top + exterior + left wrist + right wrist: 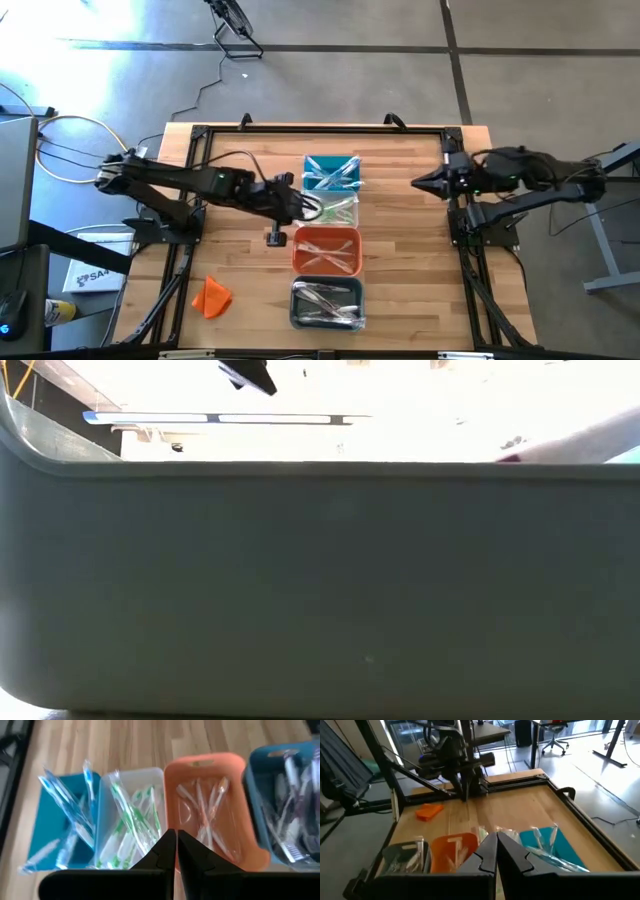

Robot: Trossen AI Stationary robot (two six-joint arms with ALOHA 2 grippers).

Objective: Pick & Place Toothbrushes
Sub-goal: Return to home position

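You get a dark grey bin wall (320, 590) filling nearly the whole frame, with washed-out bright room above its rim.

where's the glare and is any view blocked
Low view: a dark grey wall fills most of it, the room above washed out white. High view: sun glare on the floor at upper left. Right wrist view: bright floor patch. Left wrist view: evenly lit, no glare.

A robotics lab in an office-like hall: polished concrete floor (340, 75), a swivel chair (554, 742) at the right wrist view's upper right, loose cables (70, 123) beside the black-framed wooden tabletop (400, 230).
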